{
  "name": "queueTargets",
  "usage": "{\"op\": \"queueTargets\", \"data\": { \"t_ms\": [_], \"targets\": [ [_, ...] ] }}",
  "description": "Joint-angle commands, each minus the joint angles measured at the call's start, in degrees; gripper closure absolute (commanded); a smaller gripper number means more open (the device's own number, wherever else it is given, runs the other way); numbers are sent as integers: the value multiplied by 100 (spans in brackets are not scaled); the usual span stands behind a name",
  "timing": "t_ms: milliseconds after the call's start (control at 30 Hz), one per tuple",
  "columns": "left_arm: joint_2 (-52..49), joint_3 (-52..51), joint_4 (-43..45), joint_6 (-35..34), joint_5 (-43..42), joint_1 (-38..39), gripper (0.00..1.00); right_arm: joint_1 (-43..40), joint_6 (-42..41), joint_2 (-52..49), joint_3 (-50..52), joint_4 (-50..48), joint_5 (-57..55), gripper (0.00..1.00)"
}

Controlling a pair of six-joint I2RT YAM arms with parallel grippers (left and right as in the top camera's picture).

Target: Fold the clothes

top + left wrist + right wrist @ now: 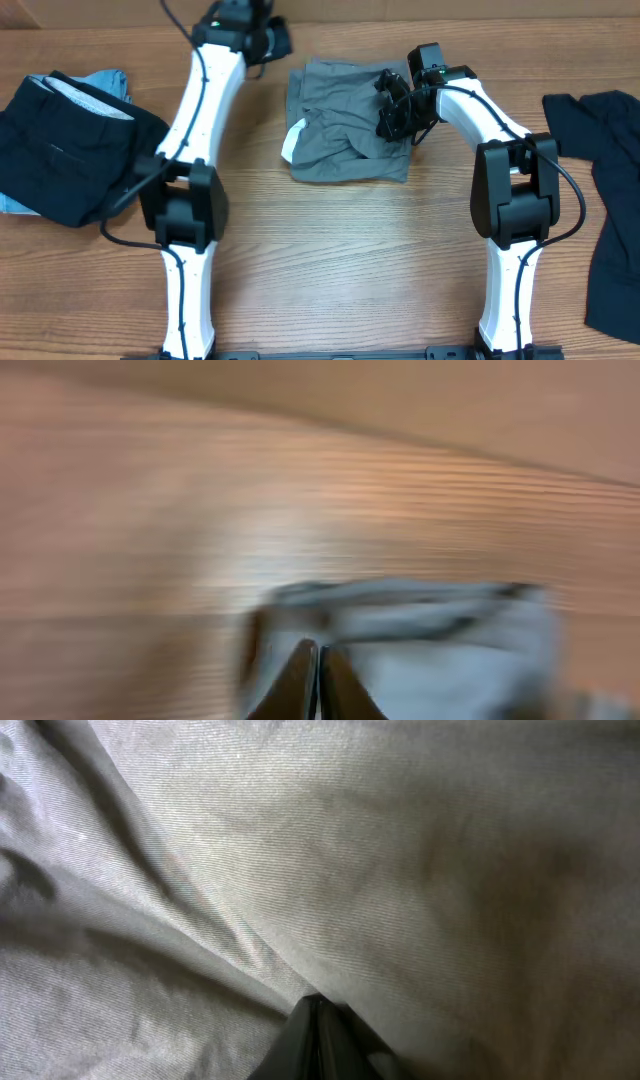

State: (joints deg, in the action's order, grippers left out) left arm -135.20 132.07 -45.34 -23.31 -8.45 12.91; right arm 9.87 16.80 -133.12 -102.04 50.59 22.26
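A medium-grey wrinkled garment (340,130) lies partly folded at the table's far middle, with a small white label (293,140) at its left edge. My right gripper (392,105) sits on its right part. In the right wrist view the fingers (318,1005) are shut, with a crease of the grey fabric (350,840) running into their tip. My left gripper (272,42) is just beyond the garment's far left corner. In the blurred left wrist view its fingers (318,660) are shut, with the grey cloth (440,650) beyond them.
A pile of black clothes (70,150) lies at the left edge with a light-blue one (105,80) under it. Another black garment (610,200) is spread at the right edge. Both arm bases stand at the front.
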Motion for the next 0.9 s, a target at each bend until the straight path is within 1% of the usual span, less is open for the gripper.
{"op": "queueTargets", "data": {
  "t_ms": [0,133,200,300,367,500,533,600,633,733,800,867],
  "targets": [
    [-31,72,138,374,-168,402,93,-138,55,-352,334,203,-717,96],
    [-317,72,240,470,22,632,92,-138,52,-352,334,208,-715,96],
    [-612,72,282,466,31,673,92,-138,55,-352,334,232,-715,96],
    [-935,72,345,468,216,645,92,-138,52,-352,334,258,-697,96],
    [-1180,72,376,498,481,584,95,-138,52,-352,334,278,-647,96],
    [-1694,72,540,833,446,455,96,-138,52,-352,334,358,-586,96],
    [-1829,72,656,1027,573,411,96,-138,52,-352,334,385,-586,96],
    [-1888,72,772,1182,1126,332,96,-138,52,-352,334,422,-586,96],
    [-1864,101,815,1202,1604,269,96,-138,52,-352,334,437,-586,96],
    [-1735,463,804,1266,2133,87,96,-138,52,-352,334,426,-586,96],
    [-1515,1115,638,1182,2037,-63,94,-138,55,-350,302,420,-586,96],
    [-1344,1591,472,1060,2035,-90,94,-138,55,-308,52,632,-520,96]
  ]
}}
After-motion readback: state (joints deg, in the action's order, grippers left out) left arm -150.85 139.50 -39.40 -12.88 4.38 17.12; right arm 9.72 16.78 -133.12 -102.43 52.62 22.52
